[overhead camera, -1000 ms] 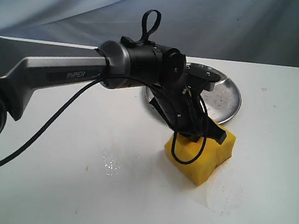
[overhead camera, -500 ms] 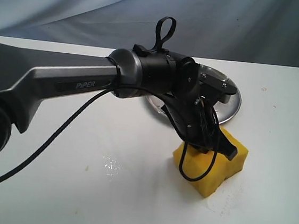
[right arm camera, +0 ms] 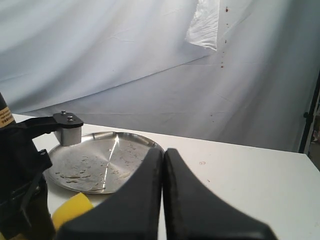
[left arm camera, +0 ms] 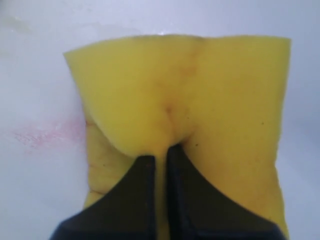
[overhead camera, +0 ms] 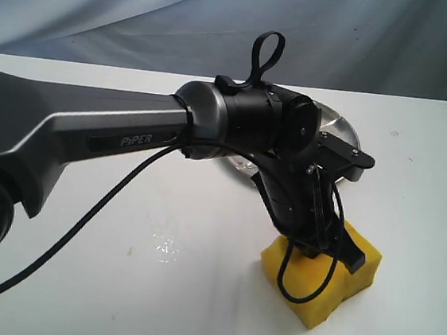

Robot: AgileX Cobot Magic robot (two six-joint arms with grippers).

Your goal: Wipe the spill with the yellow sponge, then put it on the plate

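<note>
Clamping the left gripper [overhead camera: 341,250] on the yellow sponge [overhead camera: 310,293], with the 2 fingers [left arm camera: 145,175] drawn nearly together and pinching a crease into the foam. Pressing the sponge down on the white table [overhead camera: 76,280], near the plate [overhead camera: 346,129] but apart from its rim. Showing a faint pink smear of the spill [left arm camera: 45,135] just beside 1 sponge edge. Holding the right gripper [right arm camera: 162,155] with its 2 fingers pressed together on nothing, facing the plate. Glistening well apart from the sponge: a small droplets patch [overhead camera: 165,248].

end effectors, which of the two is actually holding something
The left end effector, pinched into the yellow sponge. The right end effector is also shut, but on nothing.
</note>
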